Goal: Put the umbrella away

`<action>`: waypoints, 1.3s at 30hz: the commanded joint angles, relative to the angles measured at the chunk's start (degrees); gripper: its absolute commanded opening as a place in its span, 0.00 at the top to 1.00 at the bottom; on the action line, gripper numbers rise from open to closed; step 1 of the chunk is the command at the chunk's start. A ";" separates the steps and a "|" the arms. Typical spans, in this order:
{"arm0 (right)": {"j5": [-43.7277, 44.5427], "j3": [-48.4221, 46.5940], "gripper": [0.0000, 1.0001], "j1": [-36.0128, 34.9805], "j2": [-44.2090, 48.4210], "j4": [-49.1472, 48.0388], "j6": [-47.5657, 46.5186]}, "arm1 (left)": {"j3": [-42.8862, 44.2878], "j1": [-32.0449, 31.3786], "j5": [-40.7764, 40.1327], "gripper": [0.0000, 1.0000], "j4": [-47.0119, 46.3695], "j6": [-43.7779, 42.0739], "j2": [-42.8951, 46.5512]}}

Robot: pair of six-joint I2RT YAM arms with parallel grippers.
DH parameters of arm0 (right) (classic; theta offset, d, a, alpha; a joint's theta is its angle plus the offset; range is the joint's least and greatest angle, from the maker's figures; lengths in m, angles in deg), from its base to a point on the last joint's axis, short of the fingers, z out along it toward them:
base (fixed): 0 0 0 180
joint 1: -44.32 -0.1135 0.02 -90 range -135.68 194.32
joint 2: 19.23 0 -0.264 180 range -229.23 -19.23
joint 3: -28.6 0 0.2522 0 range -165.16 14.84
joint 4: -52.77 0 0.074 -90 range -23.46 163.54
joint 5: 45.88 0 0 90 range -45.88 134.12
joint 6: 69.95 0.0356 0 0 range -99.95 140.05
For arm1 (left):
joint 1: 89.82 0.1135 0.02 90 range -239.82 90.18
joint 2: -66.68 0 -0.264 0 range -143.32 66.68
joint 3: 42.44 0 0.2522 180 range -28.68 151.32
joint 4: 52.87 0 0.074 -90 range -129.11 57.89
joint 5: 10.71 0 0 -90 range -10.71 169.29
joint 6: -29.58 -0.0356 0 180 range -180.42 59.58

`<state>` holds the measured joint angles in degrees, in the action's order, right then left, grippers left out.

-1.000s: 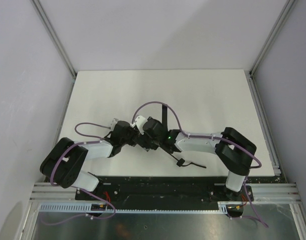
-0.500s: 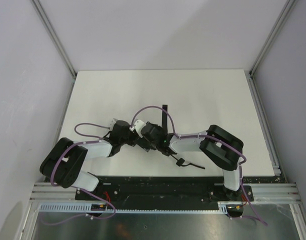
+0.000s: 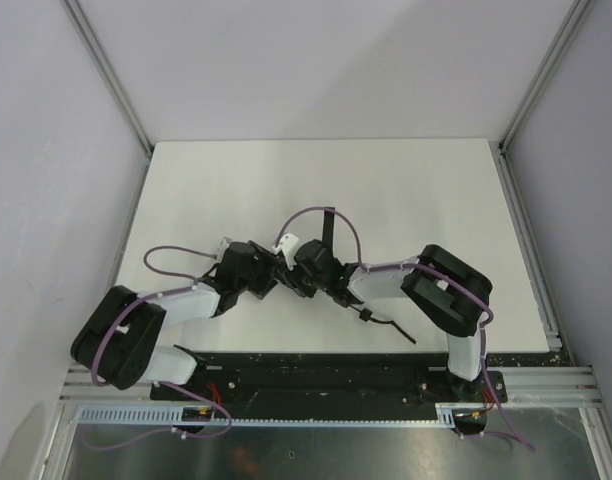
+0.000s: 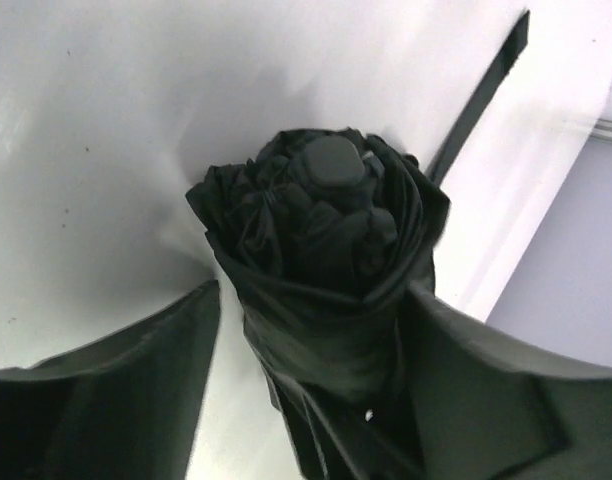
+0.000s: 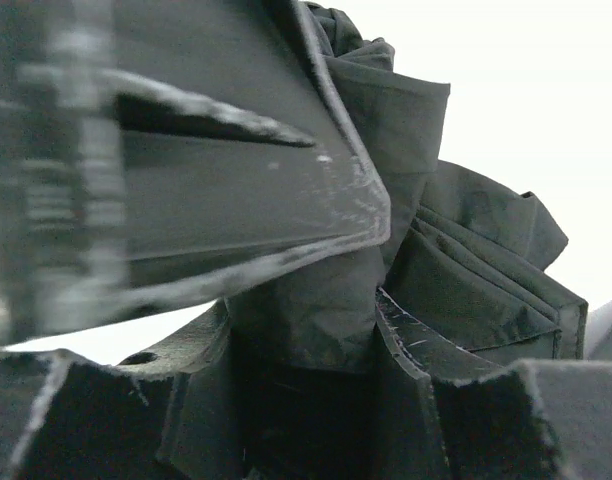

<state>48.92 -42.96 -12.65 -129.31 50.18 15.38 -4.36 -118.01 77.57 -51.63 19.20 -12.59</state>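
Left arm's elbow has swung back toward the near-left corner since a second ago, and your right arm's elbow has folded in closer to centre; both wrists still meet mid-table.

The umbrella (image 4: 326, 260) is folded into a black bundle lying on the white table (image 3: 416, 190), between the two wrists. You have the left gripper (image 4: 311, 300) around it near the capped end, jaws spread: the right-hand finger (image 4: 486, 390) touches the fabric, the other finger (image 4: 116, 400) stands off with bare table showing in the gap. Your right gripper (image 5: 381, 265) is pinching the umbrella, bunched fabric filling the space between both fingers.

A flat black strap (image 3: 329, 225) trails toward the far side. The knob end (image 3: 369, 316) with a thin cord pokes out beneath the right forearm, near the table's front edge.
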 commanded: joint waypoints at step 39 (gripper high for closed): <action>-36.74 -1.55 0.05 16.37 6.08 12.35 20.49 | -4.19 -2.14 -1.93 0.79 4.78 -2.17 -8.03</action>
<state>2.78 -41.65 5.45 -130.98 45.32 45.52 -5.32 -119.85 80.96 -59.87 24.09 -18.05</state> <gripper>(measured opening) 0.869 0.462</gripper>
